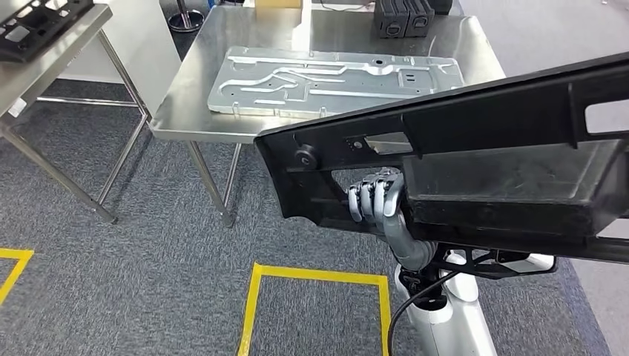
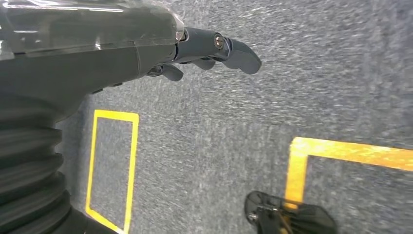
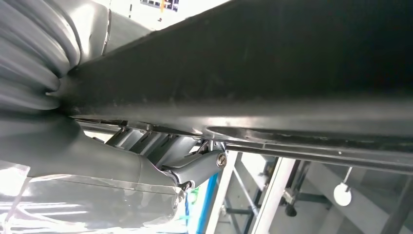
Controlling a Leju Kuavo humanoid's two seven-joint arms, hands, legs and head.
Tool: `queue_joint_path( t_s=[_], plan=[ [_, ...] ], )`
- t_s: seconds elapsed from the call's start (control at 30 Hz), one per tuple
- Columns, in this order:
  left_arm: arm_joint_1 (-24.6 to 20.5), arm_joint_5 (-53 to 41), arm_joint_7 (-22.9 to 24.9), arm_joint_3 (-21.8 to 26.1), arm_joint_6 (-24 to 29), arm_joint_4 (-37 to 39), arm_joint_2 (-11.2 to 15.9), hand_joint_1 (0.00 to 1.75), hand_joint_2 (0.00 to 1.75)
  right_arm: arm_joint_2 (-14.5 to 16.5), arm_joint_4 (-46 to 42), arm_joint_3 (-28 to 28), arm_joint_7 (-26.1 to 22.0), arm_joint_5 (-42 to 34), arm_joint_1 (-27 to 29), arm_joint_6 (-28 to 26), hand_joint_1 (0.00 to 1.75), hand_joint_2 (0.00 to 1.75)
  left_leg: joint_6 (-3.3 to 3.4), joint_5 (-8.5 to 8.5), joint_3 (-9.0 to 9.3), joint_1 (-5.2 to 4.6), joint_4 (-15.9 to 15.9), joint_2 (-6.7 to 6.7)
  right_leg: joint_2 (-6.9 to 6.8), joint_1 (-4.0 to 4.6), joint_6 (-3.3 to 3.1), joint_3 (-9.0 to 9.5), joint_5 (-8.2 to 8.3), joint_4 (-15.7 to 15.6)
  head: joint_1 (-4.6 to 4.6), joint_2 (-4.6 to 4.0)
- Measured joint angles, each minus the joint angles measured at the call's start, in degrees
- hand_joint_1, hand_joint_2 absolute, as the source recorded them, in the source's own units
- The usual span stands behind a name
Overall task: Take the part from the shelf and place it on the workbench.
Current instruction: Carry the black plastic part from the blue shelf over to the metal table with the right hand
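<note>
Gripping the black part [image 1: 475, 141] — right robot hand [image 1: 378, 199] half-hidden.

A: The long black moulded plastic part [image 1: 475, 141] looks matt, faintly dusty inside its tray section. The silver-grey jointed metal right hand [image 1: 377, 199] gripping it has a satin sheen.

B: At twelve o'clock, the brushed stainless steel workbench [image 1: 194, 81] shines dully; the pale stamped aluminium panel [image 1: 334, 78] on it is smooth. The grey carpet floor [image 1: 148, 259] is rough, with glossy yellow tape lines [image 1: 319, 278].
</note>
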Motion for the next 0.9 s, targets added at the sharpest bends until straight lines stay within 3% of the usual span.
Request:
queue_joint_path(
  t_s=[0.07, 0.13, 0.2, 0.27, 0.33, 0.4, 0.43, 0.47, 0.53, 0.57, 0.6, 0.67, 0.7, 0.77, 0.83, 0.9],
  plan=[
    [-0.17, 0.00, 0.01, 0.00, -0.01, 0.01, -0.01, 0.00, 1.75, -0.06, -0.06, 0.01, 0.05, 0.02, -0.23, 0.03, 1.75, 1.75, -0.63, -0.95, 0.88, -0.08, -0.24, 0.02, -0.13, 0.34, -0.74, 1.24, 2.13, -4.23, -0.09, 0.00],
    [-0.32, 0.01, 0.02, 0.00, -0.01, 0.02, -0.01, 0.00, 1.75, -0.10, -0.14, 0.02, 0.10, 0.02, -0.46, 0.00, 1.75, 1.75, -1.39, -1.00, 1.34, -0.17, -0.04, 0.04, -0.03, 0.51, -1.69, 1.76, 1.57, -4.87, -0.15, 0.00],
    [-0.38, 0.01, 0.01, -0.01, 0.00, 0.02, -0.02, 0.00, 1.75, -0.10, -0.29, 0.02, 0.15, 0.02, -0.77, -0.04, 1.75, 1.75, -1.94, -0.27, 0.49, -0.13, 2.75, 0.08, 0.08, 0.32, -2.54, 3.11, 0.97, -5.40, -0.22, 0.00],
    [-0.44, 0.01, -0.03, -0.01, 0.01, 0.02, -0.04, 0.00, 1.75, -0.09, -0.44, 0.02, 0.25, 0.03, -1.16, -0.05, 1.75, 1.75, -2.29, -0.40, -3.28, 0.01, 8.94, 0.11, 0.01, 0.21, -3.14, 4.70, 0.02, -5.77, -0.35, 0.00],
    [-0.40, 0.03, -0.08, -0.01, 0.05, 0.02, -0.05, 0.00, 1.75, -0.08, -0.43, 0.02, 0.43, 0.03, -1.39, -0.15, 1.75, 1.75, -2.61, -3.10, -8.25, 0.08, 15.07, 0.11, -0.04, 0.25, -3.39, 6.15, -1.21, -5.83, -0.45, -0.01],
    [-0.19, 0.05, -0.09, 0.00, 0.08, 0.02, -0.05, 0.00, 1.75, -0.08, -0.34, 0.02, 0.54, 0.03, -1.40, -0.28, 1.75, 1.75, -2.66, -5.73, -11.32, 0.14, 16.46, 0.12, 0.11, 0.27, -3.39, 7.96, -2.65, -5.84, -0.44, 0.00],
    [-0.05, 0.06, -0.10, 0.00, 0.09, 0.02, -0.05, 0.00, 1.75, -0.08, -0.28, 0.02, 0.55, 0.03, -1.41, -0.31, 1.75, 1.75, -2.56, -5.34, -11.75, 0.16, 14.75, 0.12, 0.19, 0.27, -3.32, 9.01, -3.42, -5.84, -0.45, 0.00],
    [0.09, 0.07, -0.11, 0.00, 0.09, 0.02, -0.04, 0.00, 1.75, -0.08, -0.21, 0.02, 0.55, 0.03, -1.43, -0.32, 1.75, 1.75, -2.46, -3.34, -11.61, 0.17, 11.79, 0.14, 0.25, 0.27, -3.21, 10.07, -4.21, -5.85, -0.45, 0.00],
    [0.30, 0.07, -0.15, 0.00, 0.10, 0.04, -0.03, 0.00, 1.75, -0.09, 0.03, 0.02, 0.55, 0.03, -1.51, -0.44, 1.75, 1.75, -2.20, 3.14, -10.89, 0.03, 5.19, 0.24, 0.35, 0.37, -2.80, 11.92, -5.79, -5.75, -0.46, 0.00],
    [0.29, 0.06, -0.16, 0.00, 0.10, 0.05, -0.03, 0.00, 1.75, -0.10, 0.16, 0.02, 0.56, 0.04, -1.56, -0.52, 1.75, 1.75, -2.04, 5.32, -10.46, -0.11, 3.28, 0.28, 0.42, 0.44, -2.48, 12.62, -6.63, -5.79, -0.44, 0.00],
    [0.29, 0.07, -0.16, 0.00, 0.10, 0.07, -0.03, 0.00, 1.75, -0.12, 0.27, 0.02, 0.56, 0.09, -1.62, -0.63, 1.75, 1.75, -1.79, 6.42, -10.09, -0.21, 2.25, 0.26, 0.49, 0.51, -2.09, 13.33, -7.13, -5.52, -0.45, 0.00],
    [0.10, 0.04, -0.16, 0.00, 0.14, 0.06, -0.04, 0.00, 1.75, -0.14, 0.34, 0.02, 0.52, 0.20, -1.85, -0.77, 1.75, 1.75, -0.99, 6.13, -8.66, -0.25, 1.89, 0.11, 0.52, 0.54, -1.31, 14.18, -7.29, -4.44, -0.40, 0.00],
    [0.01, 0.04, -0.16, 0.00, 0.15, 0.06, -0.04, 0.00, 1.75, -0.14, 0.33, 0.02, 0.49, 0.26, -2.06, -0.81, 1.75, 1.75, -0.54, 6.10, -7.87, -0.17, 1.61, 0.05, 0.48, 0.49, -1.00, 14.05, -7.00, -2.96, -0.38, 0.00],
    [-0.24, 0.02, -0.18, 0.00, 0.19, 0.06, -0.02, 0.00, 1.75, -0.16, 0.34, 0.02, 0.45, 0.37, -2.43, -0.84, 1.75, 1.75, 0.19, 5.71, -6.57, -0.11, 1.38, 0.05, 0.33, 0.33, -0.49, 11.34, -7.68, 1.93, -0.31, 0.00],
    [-0.35, 0.02, -0.17, 0.00, 0.26, 0.06, 0.02, 0.00, 1.75, -0.24, 0.42, 0.02, 0.45, 0.82, -2.48, -1.25, 1.75, 1.75, 0.46, 5.08, -5.89, -0.11, 1.35, 0.04, 0.24, 0.21, -0.06, 6.50, -10.71, 7.88, -0.28, 0.00],
    [-0.33, 0.02, -0.12, 0.00, 0.33, 0.06, 0.02, 0.00, 1.75, -0.33, 0.51, -0.01, 0.37, 2.23, -2.43, -2.71, 1.75, 1.75, 0.43, 4.38, -5.16, -0.11, 1.34, -0.01, 0.21, 0.08, 0.17, 2.83, -13.24, 9.93, -0.28, 0.00]
  ],
)
